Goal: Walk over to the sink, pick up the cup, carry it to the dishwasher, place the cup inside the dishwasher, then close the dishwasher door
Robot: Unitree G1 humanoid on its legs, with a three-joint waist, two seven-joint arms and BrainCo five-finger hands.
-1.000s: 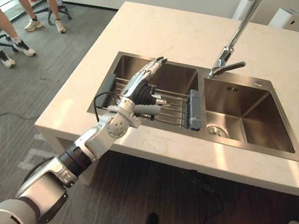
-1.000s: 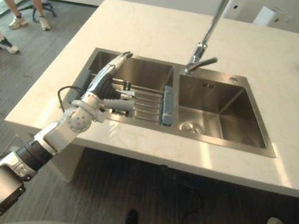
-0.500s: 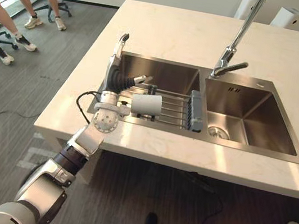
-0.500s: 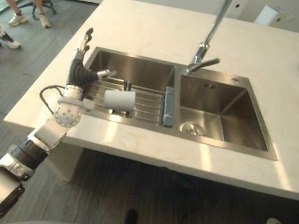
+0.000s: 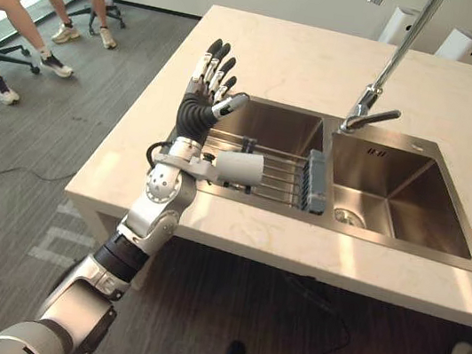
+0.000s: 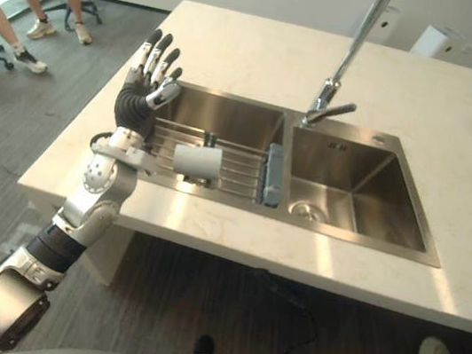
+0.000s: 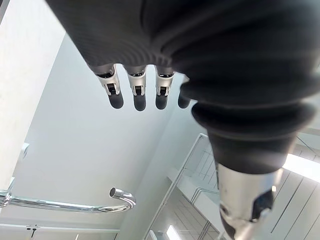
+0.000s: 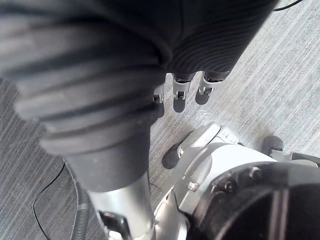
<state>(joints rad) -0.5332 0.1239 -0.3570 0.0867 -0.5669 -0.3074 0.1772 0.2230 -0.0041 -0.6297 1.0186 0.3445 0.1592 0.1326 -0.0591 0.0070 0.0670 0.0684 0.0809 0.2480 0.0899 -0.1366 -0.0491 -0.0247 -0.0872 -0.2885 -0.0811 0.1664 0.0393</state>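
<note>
Hovering left robot hand [image 5: 197, 110], spread open, by sink [image 5: 415, 183] edge, cup [image 5: 239, 168] lying sideways on rack [image 5: 286, 172], right robot hand [image 8: 180, 95] relaxed

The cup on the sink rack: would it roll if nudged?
Probably: the cup lies on its side on the wire rack, so a push may roll it. It looks rigid and small, likely light. Its smooth wall could be slippery.

Cup [image 5: 239, 168] on rack [image 5: 286, 172] over left basin [image 5: 276, 125]; faucet [image 5: 387, 75] behind, rightward; left robot hand [image 5: 199, 104] left of cup.
</note>
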